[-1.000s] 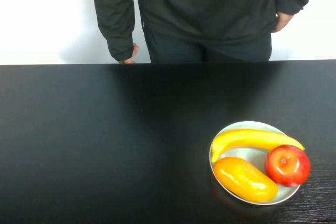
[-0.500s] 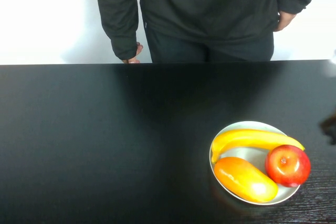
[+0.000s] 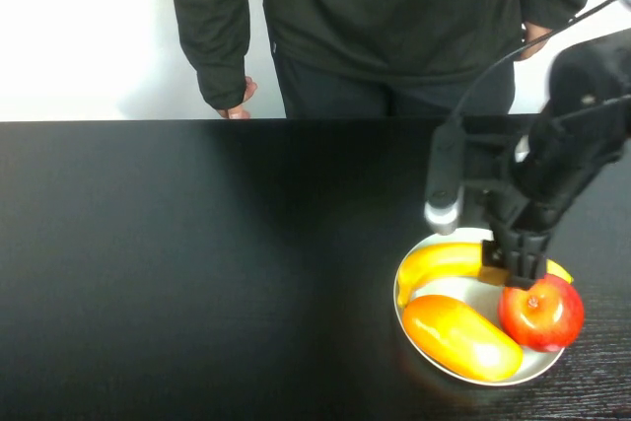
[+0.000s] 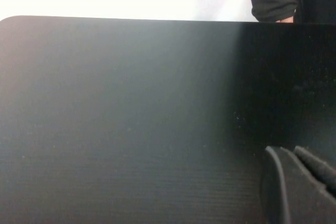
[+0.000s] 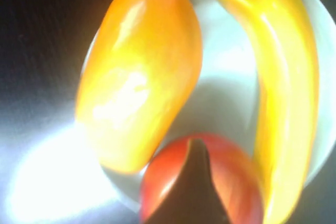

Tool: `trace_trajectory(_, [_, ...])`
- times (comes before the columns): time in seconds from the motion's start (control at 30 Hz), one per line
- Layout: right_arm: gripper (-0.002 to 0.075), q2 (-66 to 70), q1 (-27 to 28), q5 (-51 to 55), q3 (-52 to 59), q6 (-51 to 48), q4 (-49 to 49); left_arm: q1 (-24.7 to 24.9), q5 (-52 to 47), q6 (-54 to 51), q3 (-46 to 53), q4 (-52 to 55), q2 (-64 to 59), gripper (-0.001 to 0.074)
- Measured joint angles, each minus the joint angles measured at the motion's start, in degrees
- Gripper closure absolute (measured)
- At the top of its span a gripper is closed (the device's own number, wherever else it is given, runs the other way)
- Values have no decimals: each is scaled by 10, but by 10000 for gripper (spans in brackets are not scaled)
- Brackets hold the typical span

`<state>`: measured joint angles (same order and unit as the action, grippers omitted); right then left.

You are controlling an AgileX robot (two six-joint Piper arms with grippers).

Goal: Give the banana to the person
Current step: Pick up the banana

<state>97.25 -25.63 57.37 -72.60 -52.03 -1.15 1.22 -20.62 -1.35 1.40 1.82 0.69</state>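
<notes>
The banana (image 3: 444, 261) lies along the far side of a white plate (image 3: 463, 237) at the table's front right; it also shows in the right wrist view (image 5: 283, 77). My right gripper (image 3: 513, 265) hangs open just above the banana's right half, next to the apple. One dark finger (image 5: 197, 182) shows over the apple, the other is hidden. The person (image 3: 394, 17) stands behind the table's far edge, hands down at the sides. My left gripper (image 4: 286, 153) is shut and empty low over the bare table, out of the high view.
A red apple (image 3: 542, 313) and a yellow-orange mango-like fruit (image 3: 458, 337) share the plate, close against the banana. The black table (image 3: 197, 263) stretches to the left and towards the person.
My right arm has swung in from the right edge and come down over the plate, above the banana. The fruit has not moved. The person shifted slightly.
</notes>
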Motion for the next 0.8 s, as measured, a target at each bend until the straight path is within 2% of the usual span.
trace_trajectory(0.2, [228, 85, 16, -32, -47, -71, -25, 0, 0, 0, 0, 0, 0, 738])
trace_trajectory(0.4, [230, 150, 27, -41, -86, -80, -4, 0, 0, 0, 0, 0, 0, 738])
trace_trajectory(0.8, [230, 205, 30, -79, -89, -100, 0, 0, 0, 0, 0, 0, 0, 738])
